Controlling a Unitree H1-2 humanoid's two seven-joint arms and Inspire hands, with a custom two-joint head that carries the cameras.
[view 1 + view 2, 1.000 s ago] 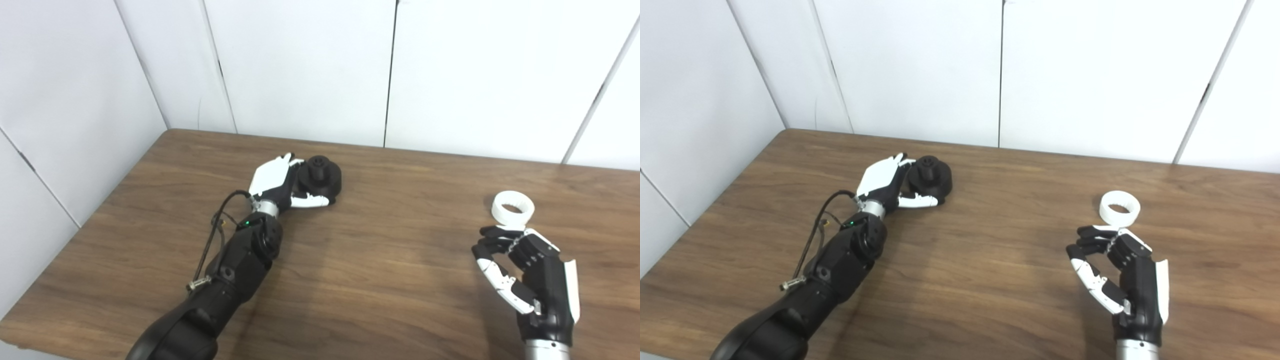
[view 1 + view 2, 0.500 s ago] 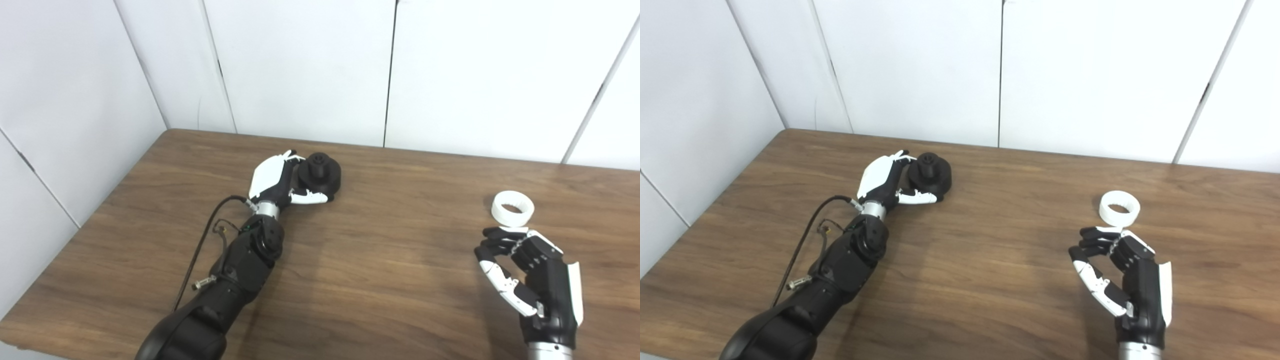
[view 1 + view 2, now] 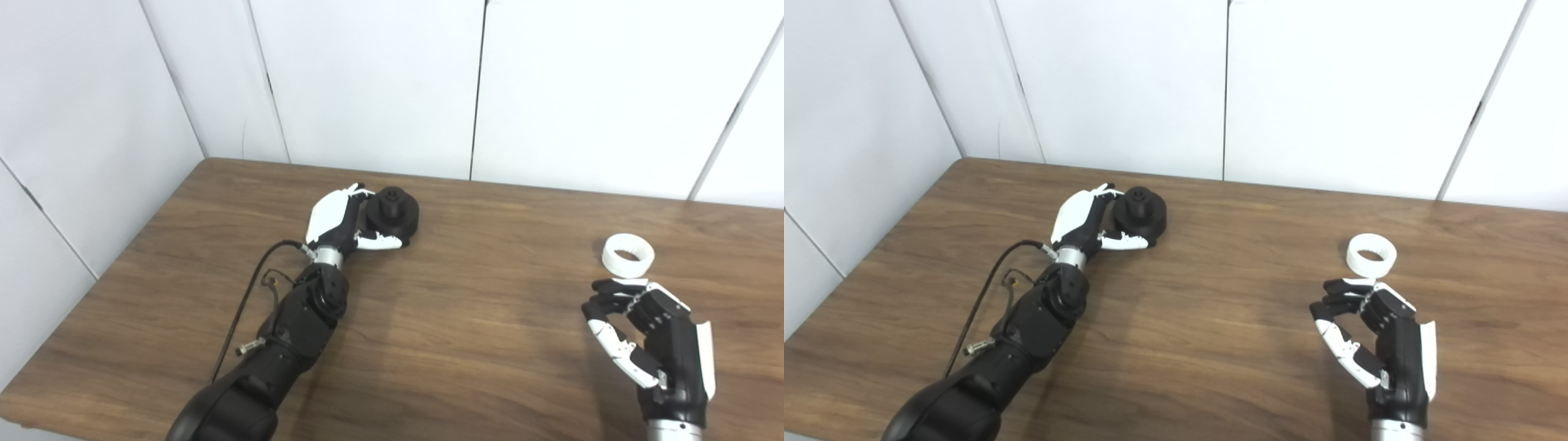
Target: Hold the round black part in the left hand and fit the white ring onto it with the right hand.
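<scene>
Two hands: both at work.
Left hand (image 3: 339, 219): fingers curled against black part (image 3: 395, 212); close firmly before lifting.
Right hand (image 3: 652, 334): fingers apart, empty, near ring (image 3: 628, 255).

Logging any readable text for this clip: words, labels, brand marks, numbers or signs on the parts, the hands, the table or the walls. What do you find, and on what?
None can be read in either view.
Round black part: no marking visible.
White ring: plain.
Left hand and right hand: no legible print.
Table and wall panels: bare, no signs.
</scene>
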